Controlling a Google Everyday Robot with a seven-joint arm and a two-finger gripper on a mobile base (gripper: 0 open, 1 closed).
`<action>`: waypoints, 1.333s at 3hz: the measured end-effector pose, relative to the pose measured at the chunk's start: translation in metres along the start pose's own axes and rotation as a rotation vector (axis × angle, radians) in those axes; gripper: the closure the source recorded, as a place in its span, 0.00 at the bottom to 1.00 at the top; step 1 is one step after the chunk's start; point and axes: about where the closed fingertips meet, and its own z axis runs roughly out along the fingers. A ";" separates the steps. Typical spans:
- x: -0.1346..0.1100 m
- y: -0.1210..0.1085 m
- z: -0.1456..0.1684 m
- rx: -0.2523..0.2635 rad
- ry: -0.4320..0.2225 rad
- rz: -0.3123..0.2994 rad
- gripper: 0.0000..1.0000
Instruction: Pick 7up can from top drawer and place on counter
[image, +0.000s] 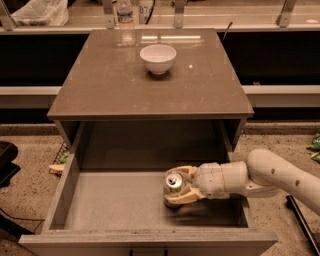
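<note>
Gripping 1 7up can (174, 180), gripper (176, 185) in top drawer (112, 206).

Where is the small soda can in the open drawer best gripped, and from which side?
The curved side wall at mid-height, approached sideways from the picture's right. The small silver-topped soda can stands upright in the wide grey drawer; the gripper holds it so, one finger each side.
</note>
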 end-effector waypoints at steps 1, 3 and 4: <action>-0.007 -0.002 0.000 -0.002 0.005 -0.005 1.00; -0.123 -0.052 -0.012 0.096 0.029 0.066 1.00; -0.187 -0.097 -0.015 0.165 0.057 0.112 1.00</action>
